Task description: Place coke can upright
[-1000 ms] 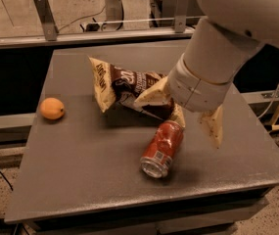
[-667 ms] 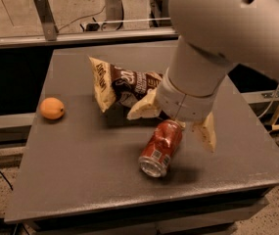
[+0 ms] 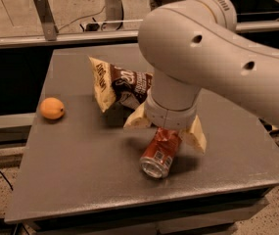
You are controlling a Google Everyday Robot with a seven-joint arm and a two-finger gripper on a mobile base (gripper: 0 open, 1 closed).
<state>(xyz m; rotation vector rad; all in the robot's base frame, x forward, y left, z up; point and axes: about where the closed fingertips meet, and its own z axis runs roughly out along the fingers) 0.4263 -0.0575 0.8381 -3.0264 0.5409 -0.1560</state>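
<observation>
The coke can (image 3: 158, 153) is red with a silver rim. It lies on its side on the grey table (image 3: 80, 170), its silver end pointing toward the front edge. My gripper (image 3: 166, 130) hangs straight down from the large white arm over the can's far end. Its two cream fingers (image 3: 137, 119) stand spread, one on each side of the can, wider than the can itself. The fingers do not touch the can.
A brown and yellow chip bag (image 3: 115, 84) lies just behind the gripper. An orange fruit (image 3: 52, 108) sits near the table's left edge. The table's front edge is close below the can. A metal rail and floor cables lie beyond the table.
The arm has swung further over the table, and the gripper has come down around the can's far end. The can, bag and orange have not moved.
</observation>
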